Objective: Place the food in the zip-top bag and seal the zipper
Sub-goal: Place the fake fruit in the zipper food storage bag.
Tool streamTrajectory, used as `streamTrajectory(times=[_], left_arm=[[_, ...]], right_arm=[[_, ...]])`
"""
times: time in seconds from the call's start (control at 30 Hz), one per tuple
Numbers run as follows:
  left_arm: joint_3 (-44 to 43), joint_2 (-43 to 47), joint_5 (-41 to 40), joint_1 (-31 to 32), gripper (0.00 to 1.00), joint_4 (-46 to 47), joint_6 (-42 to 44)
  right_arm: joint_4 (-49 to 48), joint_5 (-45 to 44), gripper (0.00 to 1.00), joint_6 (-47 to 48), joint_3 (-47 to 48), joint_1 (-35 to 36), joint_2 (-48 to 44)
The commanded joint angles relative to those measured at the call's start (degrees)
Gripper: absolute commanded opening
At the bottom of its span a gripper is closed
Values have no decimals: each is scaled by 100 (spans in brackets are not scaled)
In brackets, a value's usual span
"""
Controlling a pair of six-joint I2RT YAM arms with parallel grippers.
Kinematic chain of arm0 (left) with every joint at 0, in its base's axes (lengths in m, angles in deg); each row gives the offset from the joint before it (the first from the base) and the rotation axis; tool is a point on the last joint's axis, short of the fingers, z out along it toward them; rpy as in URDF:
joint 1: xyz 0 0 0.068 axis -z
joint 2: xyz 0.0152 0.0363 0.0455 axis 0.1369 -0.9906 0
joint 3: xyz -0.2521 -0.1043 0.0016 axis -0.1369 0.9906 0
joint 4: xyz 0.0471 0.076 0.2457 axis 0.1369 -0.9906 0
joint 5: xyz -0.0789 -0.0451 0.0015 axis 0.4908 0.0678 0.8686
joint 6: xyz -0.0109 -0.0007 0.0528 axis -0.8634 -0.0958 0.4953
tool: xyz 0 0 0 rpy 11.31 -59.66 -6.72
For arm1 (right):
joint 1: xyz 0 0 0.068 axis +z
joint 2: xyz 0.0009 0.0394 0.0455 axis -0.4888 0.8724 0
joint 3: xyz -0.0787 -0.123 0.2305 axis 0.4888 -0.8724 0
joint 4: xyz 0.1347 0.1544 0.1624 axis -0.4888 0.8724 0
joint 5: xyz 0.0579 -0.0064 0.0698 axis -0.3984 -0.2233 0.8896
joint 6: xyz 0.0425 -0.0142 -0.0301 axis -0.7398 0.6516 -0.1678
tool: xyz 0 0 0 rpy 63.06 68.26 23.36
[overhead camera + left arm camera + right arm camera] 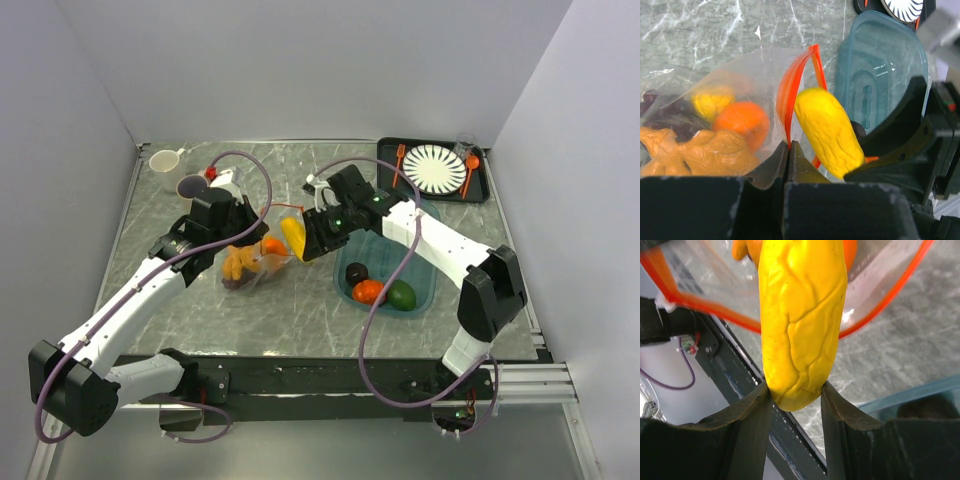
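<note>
The clear zip-top bag lies at centre-left with its orange-red zipper held open. My left gripper is shut on the bag's zipper edge. Inside the bag are an orange fruit, a yellow fruit, a tan-orange piece and dark purple grapes. My right gripper is shut on a long yellow toy fruit and holds it at the bag's open mouth; the fruit also shows in the top view. A dark fruit, a red-orange fruit and a green fruit lie in the teal tray.
A black tray at the back right holds a striped plate, an orange fork and an orange spoon. A white cup and a dark cup stand at the back left. Walls close in both sides.
</note>
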Motion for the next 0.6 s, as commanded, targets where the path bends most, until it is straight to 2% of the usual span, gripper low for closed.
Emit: streamTrajectory(times=[0.0, 0.33, 0.57], left_arm=[[-172, -44, 225, 18, 1, 189, 39], [-137, 44, 260, 18, 1, 216, 83], [-137, 44, 295, 18, 1, 242, 92]], right_arm=[[229, -161, 0, 173, 670, 48, 303], [1425, -636, 0, 595, 2269, 179, 1350], [1259, -706, 1, 473, 2323, 232, 1377]])
